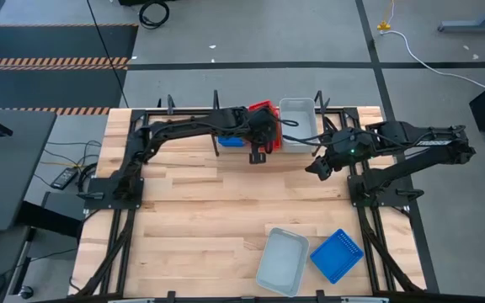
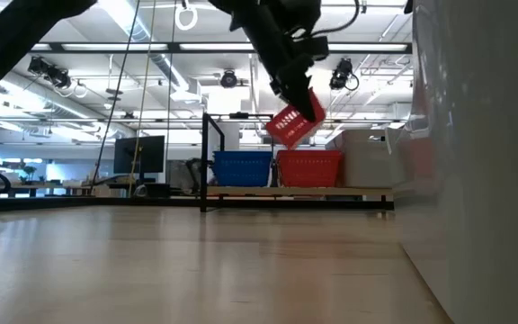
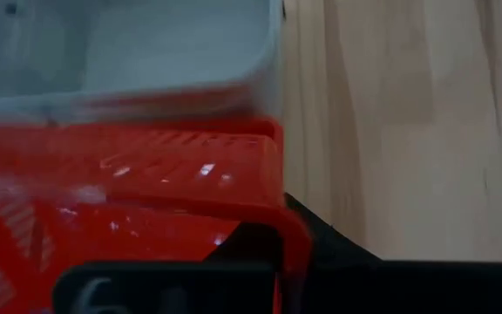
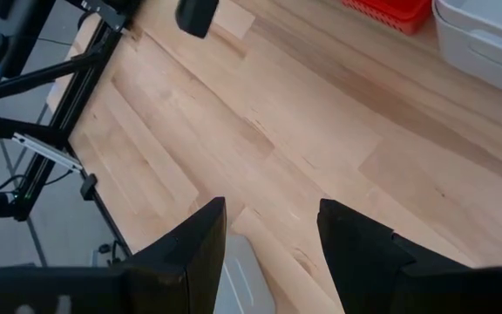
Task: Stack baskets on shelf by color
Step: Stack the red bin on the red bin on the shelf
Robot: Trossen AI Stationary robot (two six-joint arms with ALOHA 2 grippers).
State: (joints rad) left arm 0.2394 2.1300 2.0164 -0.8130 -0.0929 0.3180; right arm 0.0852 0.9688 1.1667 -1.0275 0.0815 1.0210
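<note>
Overhead: left gripper clamped on a red basket at the far edge of the wooden table, over the shelf; right gripper near mid-table, fingers apart, nothing between them

Table-level only: held red basket tilted, raised clear above a second red basket resting on the shelf; blue basket just beside it, pale grey-white basket on the other side; glass-walled room with ceiling lights behind; blurred pale surface filling that view's right edge, too close to identify

Left wrist only: red mesh bottom and rim seen close, grey-white basket wall directly beyond it; gripping fingers mostly hidden by the red plastic

Right wrist only: two dark fingers spread above bare planks; corner of a red basket and of a grey-white one at the frame's edge; black frame rails beside the table

Overhead, near edge: loose grey-white basket close beside a loose blue basket, both lying askew; grey-white basket on the shelf beside the held red one, blue one partly hidden under the left arm
</note>
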